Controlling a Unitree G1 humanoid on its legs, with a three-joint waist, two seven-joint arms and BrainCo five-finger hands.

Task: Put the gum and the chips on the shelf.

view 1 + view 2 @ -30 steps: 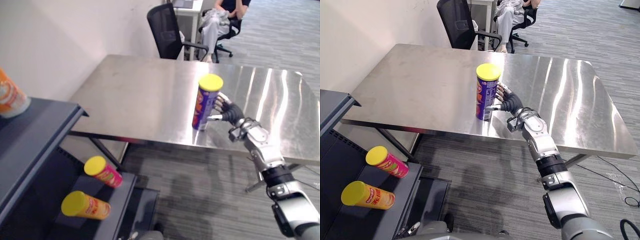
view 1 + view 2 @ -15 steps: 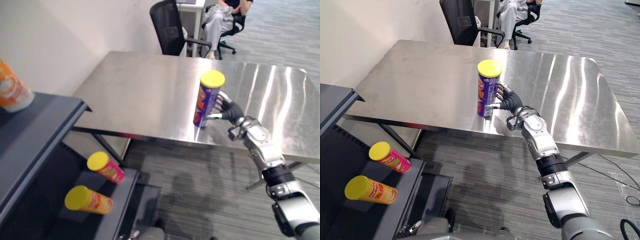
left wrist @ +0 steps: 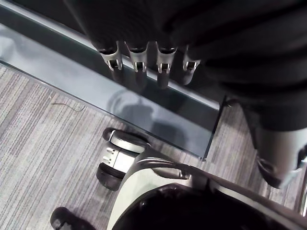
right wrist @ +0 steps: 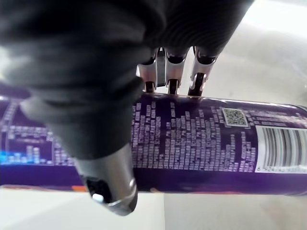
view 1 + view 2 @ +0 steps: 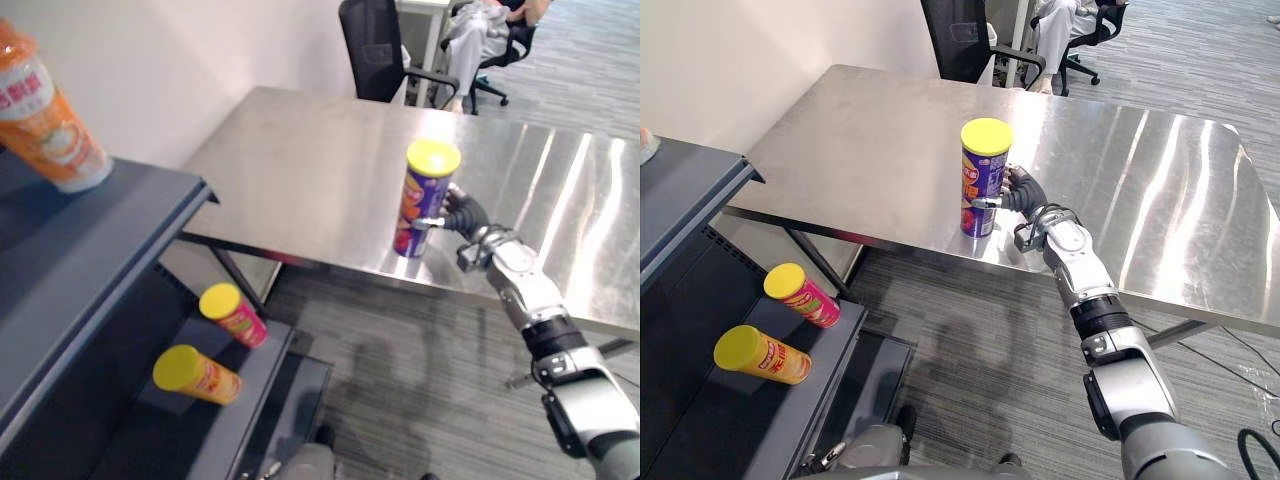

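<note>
Gripping 1 chips can (image 5: 985,180): right hand (image 5: 1025,196) curled round it.
2 cans (image 5: 805,297) (image 5: 762,355) lie on shelf (image 5: 780,425), 1 orange tub (image 5: 45,110) above; left hand (image 3: 138,60) relaxed.

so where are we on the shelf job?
Done, apparently: a pink can and an orange can lie on the lower shelf. In hand: the right hand is curled round the purple chips can, which stands on the steel table. Left: carry it to the shelf; I can't pick out any gum. The left hand hangs open.

Silver-grey arm (image 5: 1082,272), dark ribbed wrist cover (image 5: 1026,197), silver dark-tipped fingers (image 3: 138,62).
</note>
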